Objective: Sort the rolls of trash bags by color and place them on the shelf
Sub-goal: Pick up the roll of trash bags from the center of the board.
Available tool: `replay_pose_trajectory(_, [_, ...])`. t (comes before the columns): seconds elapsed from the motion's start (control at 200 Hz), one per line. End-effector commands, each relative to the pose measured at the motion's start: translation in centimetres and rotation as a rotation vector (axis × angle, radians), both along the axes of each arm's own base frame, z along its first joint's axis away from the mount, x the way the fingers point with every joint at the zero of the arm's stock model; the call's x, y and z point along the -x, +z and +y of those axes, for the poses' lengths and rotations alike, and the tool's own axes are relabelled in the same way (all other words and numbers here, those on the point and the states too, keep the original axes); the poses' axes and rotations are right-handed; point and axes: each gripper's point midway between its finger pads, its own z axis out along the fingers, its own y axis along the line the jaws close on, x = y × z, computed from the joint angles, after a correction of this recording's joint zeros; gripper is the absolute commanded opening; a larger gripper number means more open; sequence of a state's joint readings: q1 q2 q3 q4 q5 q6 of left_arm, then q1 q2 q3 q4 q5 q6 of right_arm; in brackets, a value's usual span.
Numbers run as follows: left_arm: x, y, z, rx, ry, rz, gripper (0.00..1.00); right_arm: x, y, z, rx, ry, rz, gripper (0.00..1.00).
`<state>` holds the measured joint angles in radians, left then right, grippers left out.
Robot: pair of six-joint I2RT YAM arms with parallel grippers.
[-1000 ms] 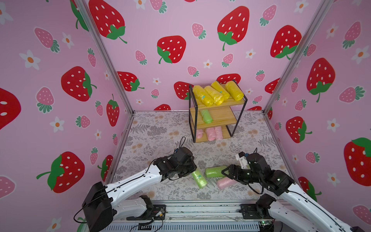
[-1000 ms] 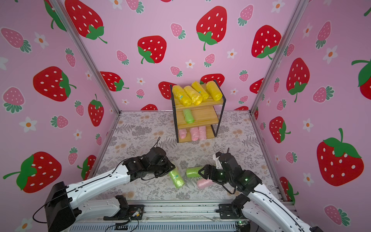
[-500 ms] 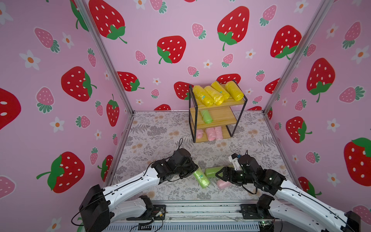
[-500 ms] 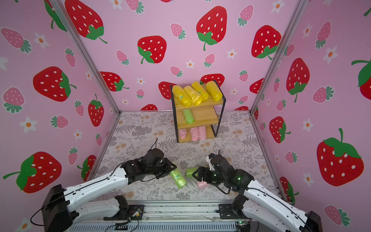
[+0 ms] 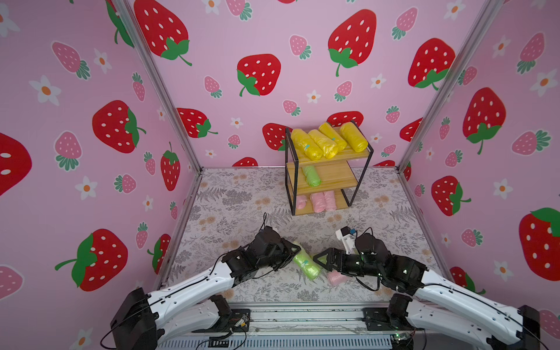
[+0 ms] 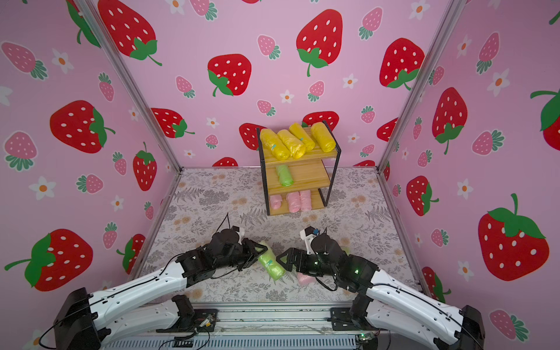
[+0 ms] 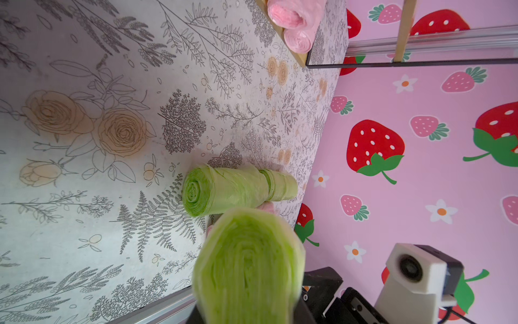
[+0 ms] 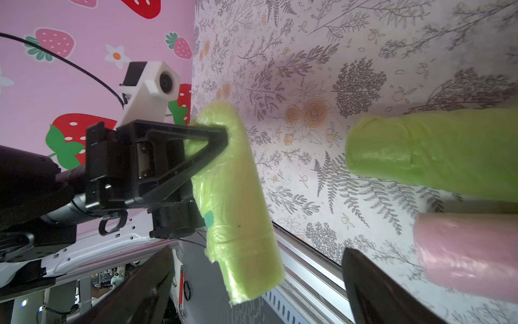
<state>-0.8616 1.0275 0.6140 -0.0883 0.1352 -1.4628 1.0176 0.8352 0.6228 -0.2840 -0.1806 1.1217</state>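
My left gripper (image 5: 295,251) is shut on one end of a light green roll of trash bags (image 5: 306,264), which hangs low over the floor near the front edge; that roll (image 7: 249,263) hides its jaws in the left wrist view. My right gripper (image 5: 318,262) is open and faces it, with the roll's free end (image 8: 246,263) just beyond its spread fingers (image 8: 372,291), untouched. Another green roll (image 8: 434,151) and a pink roll (image 5: 335,278) lie on the floor under the right arm. On the shelf (image 5: 351,178), several yellow rolls (image 5: 327,142) fill the top tier, one green roll (image 5: 311,175) lies in the middle, and three pink rolls (image 5: 318,201) lie at the bottom.
The shelf stands at the back, right of centre, against the strawberry-patterned wall (image 5: 257,45). A metal rail (image 5: 303,306) runs along the floor's front edge just below the grippers. The floral floor (image 5: 236,197) spreads between the arms and the shelf.
My right gripper has moved left toward the held green roll and its jaws have spread wider. The left gripper keeps its grip and has shifted slightly toward the centre.
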Motion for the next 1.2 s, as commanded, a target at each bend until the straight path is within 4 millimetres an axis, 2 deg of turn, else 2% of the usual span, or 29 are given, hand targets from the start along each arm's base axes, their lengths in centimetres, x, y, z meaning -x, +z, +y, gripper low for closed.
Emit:
replay_pose_trajectory(0.0, [-1.0,3.0,-0.4,0.104,0.043,-0.066,0.0,-0.4,0.6,2.3,-0.071,-0.016,-0.027,0.99])
replay_pose_trajectory(0.03, [-1.0,3.0,-0.3,0.105,0.049,-0.068,0.0,-0.1,0.9,2.8,-0.08,0.002,-0.035,0.99])
replay_pose_trajectory(0.045, [-1.0,3.0,-0.3,0.106,0.052,-0.066,0.0,0.0,0.3,3.2,-0.06,0.01,-0.025,0.99])
replay_pose_trajectory(0.12, [-1.0,2.7,0.2,0.104,0.073,-0.061,0.0,0.5,0.1,4.3,-0.039,0.038,-0.029,0.99])
replay_pose_trajectory(0.23, [-1.0,2.6,0.5,0.107,0.089,-0.055,0.0,1.1,-0.4,5.0,-0.015,0.056,-0.035,1.0])
replay_pose_trajectory(0.425, [-0.9,2.5,0.5,0.088,0.082,-0.045,0.0,1.2,-0.2,4.3,-0.032,0.017,-0.062,0.93])
replay_pose_trajectory(0.575, [-0.9,2.5,0.4,0.087,0.078,-0.04,0.0,0.9,0.1,3.6,-0.069,-0.024,-0.078,0.83])
replay_pose_trajectory(0.585, [-0.9,2.6,0.4,0.087,0.078,-0.04,0.0,0.9,0.8,3.4,-0.092,-0.026,-0.086,0.82])
replay_pose_trajectory(0.61, [-0.9,2.5,0.4,0.085,0.077,-0.039,0.0,1.0,1.1,3.4,-0.106,-0.026,-0.089,0.8])
replay_pose_trajectory(0.695, [-0.9,2.4,0.3,0.084,0.076,-0.035,0.0,1.2,1.2,3.6,-0.118,-0.013,-0.085,0.75])
replay_pose_trajectory(0.865, [-0.9,2.6,0.4,0.086,0.08,-0.039,0.0,1.6,1.5,4.4,-0.148,0.012,-0.062,0.72])
replay_pose_trajectory(0.885, [-0.9,2.6,0.4,0.085,0.079,-0.039,0.0,1.6,0.7,4.7,-0.124,0.015,-0.05,0.71])
replay_pose_trajectory(0.955, [-0.8,2.5,0.5,0.074,0.078,-0.038,0.0,1.8,0.5,4.9,-0.117,0.021,-0.046,0.7])
replay_pose_trajectory(1.116, [-0.6,2.2,0.7,0.061,0.075,-0.034,0.0,1.9,-0.2,4.9,-0.107,0.014,-0.03,0.53])
replay_pose_trajectory(1.191, [-0.6,2.2,0.9,0.056,0.079,-0.034,0.0,1.8,-0.3,4.7,-0.11,0.003,-0.026,0.36])
